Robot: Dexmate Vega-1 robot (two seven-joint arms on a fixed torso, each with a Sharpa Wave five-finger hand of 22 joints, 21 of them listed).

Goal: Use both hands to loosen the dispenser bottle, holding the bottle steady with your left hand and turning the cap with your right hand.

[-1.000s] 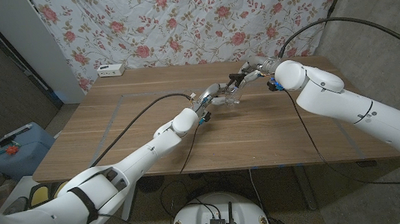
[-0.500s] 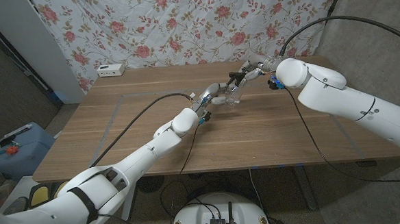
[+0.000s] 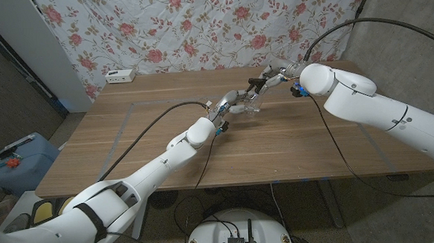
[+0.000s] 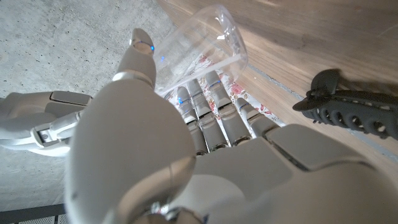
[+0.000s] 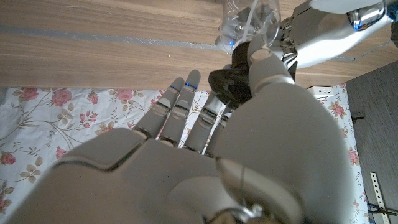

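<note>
Head view, upper centre: left hand [image 3: 231, 100] grips the clear dispenser bottle [image 3: 252, 102] above the wooden table [image 3: 129, 141]. Right hand [image 3: 274, 77] pinches its black cap [image 3: 257, 82].

A white rectangular power strip [image 3: 120, 75] is placed near the far left corner of the brown wooden table [image 3: 144, 151], close to its far edge. Thin lines of pale tape [image 3: 121, 130] are laid across the tabletop, marking a rectangle across most of it. Behind the far edge, a white cloth printed with pink roses [image 3: 197, 26] is hung as a backdrop. Beyond the table's left edge, a blue box [image 3: 14, 163] is set on the floor, with small coloured objects resting on it.
</note>
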